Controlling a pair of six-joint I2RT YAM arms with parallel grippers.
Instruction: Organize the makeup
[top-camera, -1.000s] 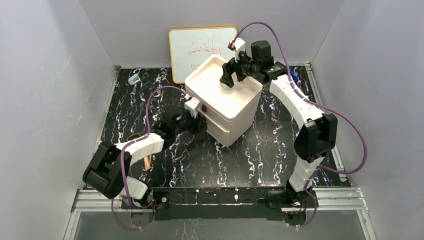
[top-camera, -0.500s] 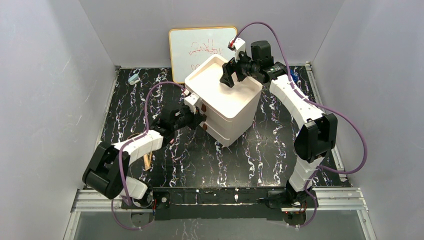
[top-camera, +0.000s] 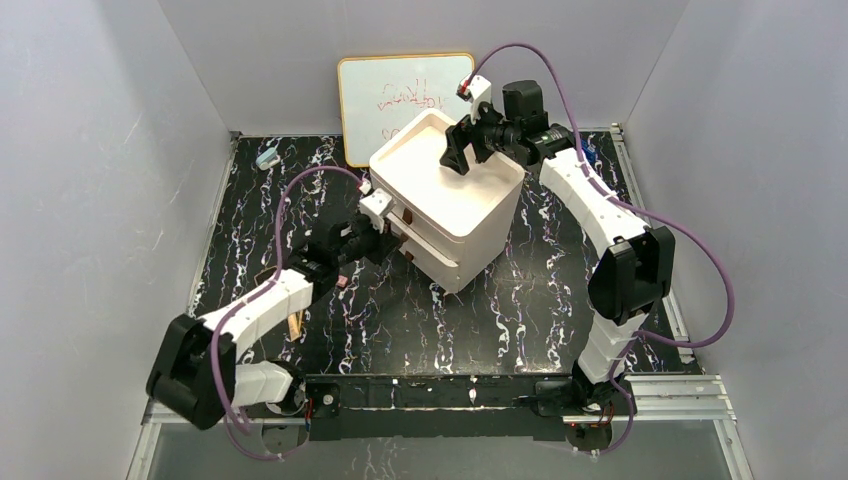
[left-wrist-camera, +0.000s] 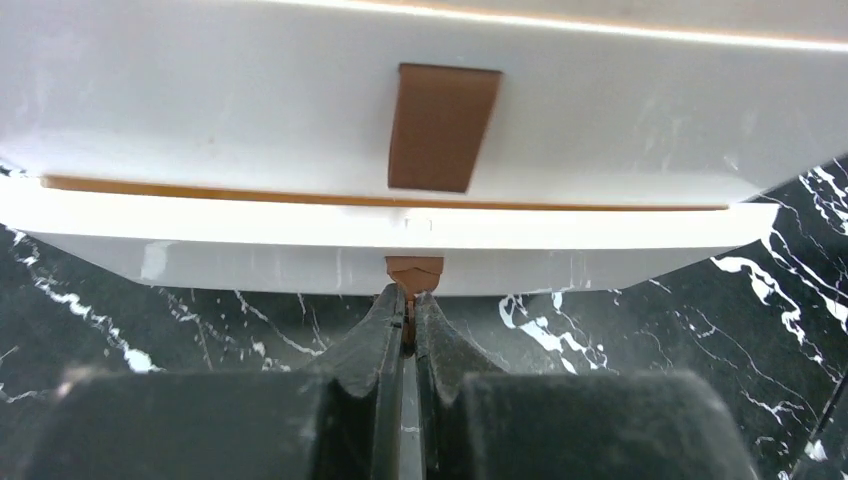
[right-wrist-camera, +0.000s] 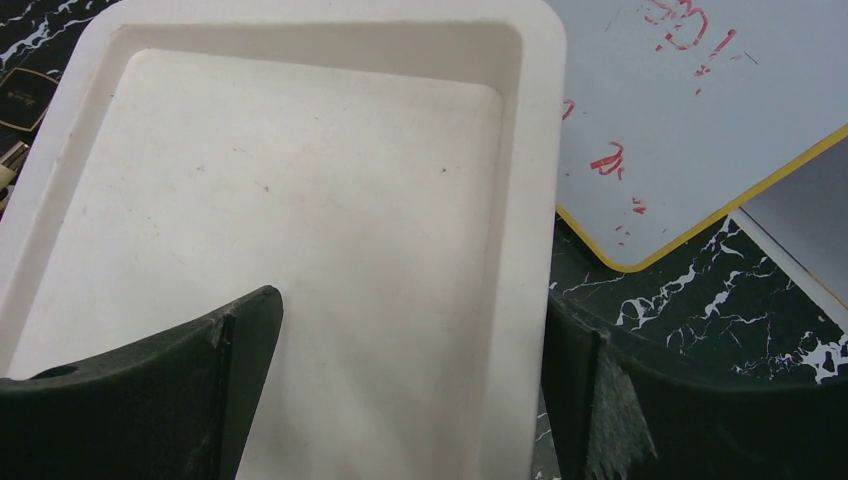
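A white drawer box (top-camera: 470, 215) stands mid-table, its top tray (right-wrist-camera: 535, 200) bare inside. My left gripper (left-wrist-camera: 411, 300) is shut on the brown pull tab (left-wrist-camera: 414, 270) of the lower drawer (left-wrist-camera: 200, 255), which juts out a little below the upper drawer and its tab (left-wrist-camera: 441, 127); it shows in the top view (top-camera: 398, 246). My right gripper (right-wrist-camera: 410, 330) hangs open over the tray's far rim, empty, also in the top view (top-camera: 458, 158). A dark square compact (right-wrist-camera: 22, 85) lies on the table beside the box. A tan wooden-handled brush (top-camera: 294, 325) peeks from under my left arm. Other small items are in view.
A whiteboard with red scribbles (top-camera: 395, 95) leans on the back wall behind the box. A small pale-blue object (top-camera: 267, 158) lies at the far left. A blue object (top-camera: 588, 155) sits behind my right arm. Grey walls enclose the black marbled table (top-camera: 520, 300).
My left arm has drawn back toward the near left with the tab in its grip, and the lower drawer has slid out a little. The right arm has not moved.
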